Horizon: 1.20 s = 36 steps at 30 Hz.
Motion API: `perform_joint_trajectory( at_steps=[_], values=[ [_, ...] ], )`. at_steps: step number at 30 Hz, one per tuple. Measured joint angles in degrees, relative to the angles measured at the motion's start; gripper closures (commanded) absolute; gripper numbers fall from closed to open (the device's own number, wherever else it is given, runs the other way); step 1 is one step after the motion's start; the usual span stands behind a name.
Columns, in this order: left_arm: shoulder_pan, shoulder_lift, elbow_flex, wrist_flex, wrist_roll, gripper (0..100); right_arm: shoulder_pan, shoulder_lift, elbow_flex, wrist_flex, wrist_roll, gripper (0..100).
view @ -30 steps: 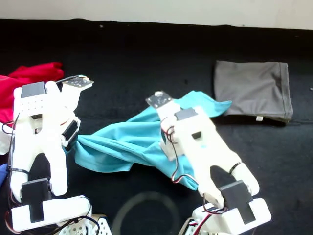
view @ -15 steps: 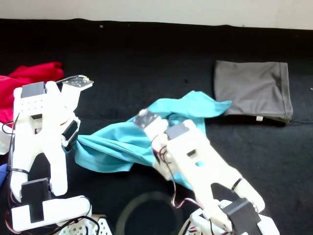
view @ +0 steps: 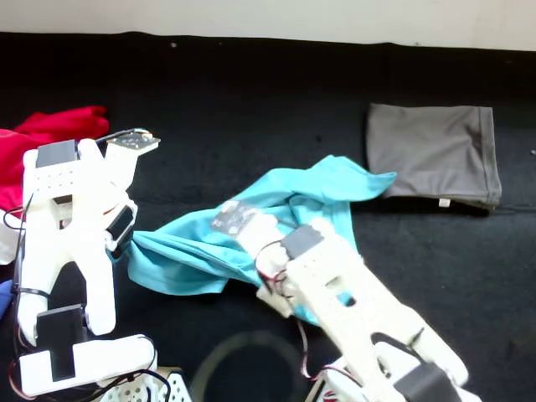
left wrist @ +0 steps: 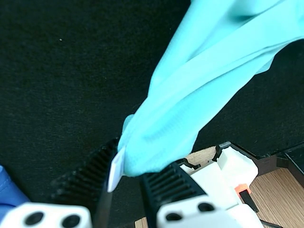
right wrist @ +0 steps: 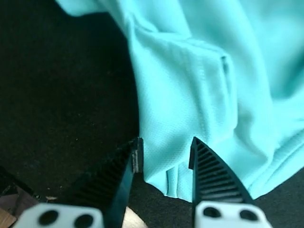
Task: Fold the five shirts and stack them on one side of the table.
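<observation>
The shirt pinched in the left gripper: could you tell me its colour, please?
The shirt is plain turquoise, clearest in the left wrist view.

Teal shirt (right wrist: pixel 190 71): matt, fine-meshed cloth

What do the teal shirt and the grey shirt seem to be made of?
The teal shirt is probably a thin synthetic sports knit: the right wrist view shows a fine mesh of tiny holes and a slight sheen, and it drapes in soft folds. The grey shirt looks like smooth matte cloth, folded flat; its weave is too far off to tell.
</observation>
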Motion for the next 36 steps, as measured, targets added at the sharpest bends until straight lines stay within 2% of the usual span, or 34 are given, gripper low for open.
perform_joint_trajectory(
  at_steps=[6, 14, 24, 29, 36],
  values=[
    [0.0, 0.0, 0.0, 0.0, 0.0, 99, 9.32, -1.85, 3.16, -5.54, 0.35, 84.0],
    [0.0, 0.0, 0.0, 0.0, 0.0, 99, 9.85, 5.1, 5.63, -11.08, 0.53, 84.0],
    [0.0, 0.0, 0.0, 0.0, 0.0, 99, -3.69, 5.36, 5.8, -7.65, 0.53, 84.0],
    [0.0, 0.0, 0.0, 0.0, 0.0, 99, -8.0, 5.19, 5.8, -4.22, 0.53, 84.0],
    [0.0, 0.0, 0.0, 0.0, 0.0, 99, -13.71, -7.21, 6.07, 1.85, 0.53, 84.0]
  ],
)
